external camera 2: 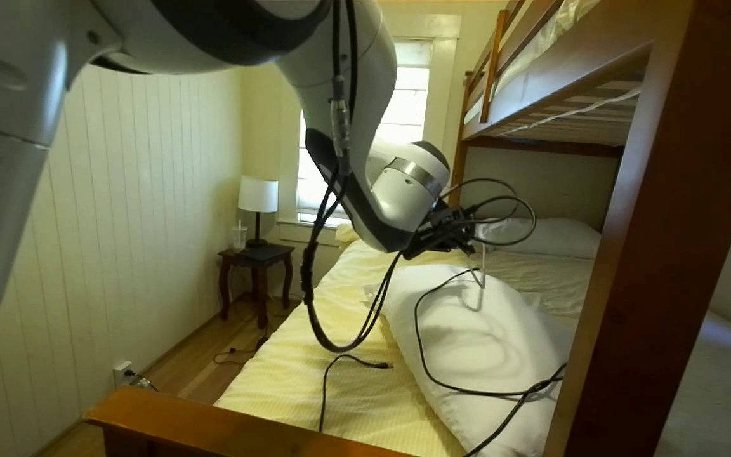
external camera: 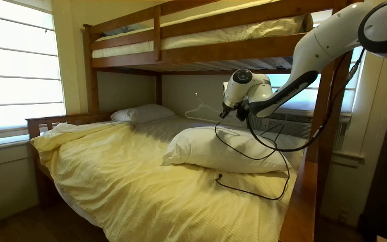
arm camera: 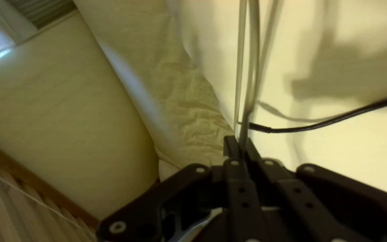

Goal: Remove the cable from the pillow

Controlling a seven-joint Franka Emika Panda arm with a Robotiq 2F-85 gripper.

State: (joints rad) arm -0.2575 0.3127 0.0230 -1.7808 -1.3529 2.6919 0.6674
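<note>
A black cable (external camera: 257, 159) lies across the white pillow (external camera: 207, 148) and loops onto the yellow bedspread, where one plug end rests. Cable (external camera 2: 511, 394) and pillow (external camera 2: 492, 349) also show in an exterior view. My gripper (external camera: 223, 115) is above the pillow; it shows too in an exterior view (external camera 2: 470, 249) and the wrist view (arm camera: 242, 146). It is shut on one end of a white clothes hanger (arm camera: 254, 50), also visible in both exterior views (external camera: 193, 110) (external camera 2: 483, 263). In the wrist view the cable's tip (arm camera: 260, 127) passes behind the hanger bar, apart from the fingers.
The upper bunk (external camera: 220, 47) hangs over the bed, with a wooden post (external camera 2: 645, 254) at its corner. A second pillow (external camera: 143, 113) lies at the far end. The arm's own black cables (external camera 2: 340, 348) hang in a loop. A nightstand (external camera 2: 257, 254) with a lamp stands beyond the bed.
</note>
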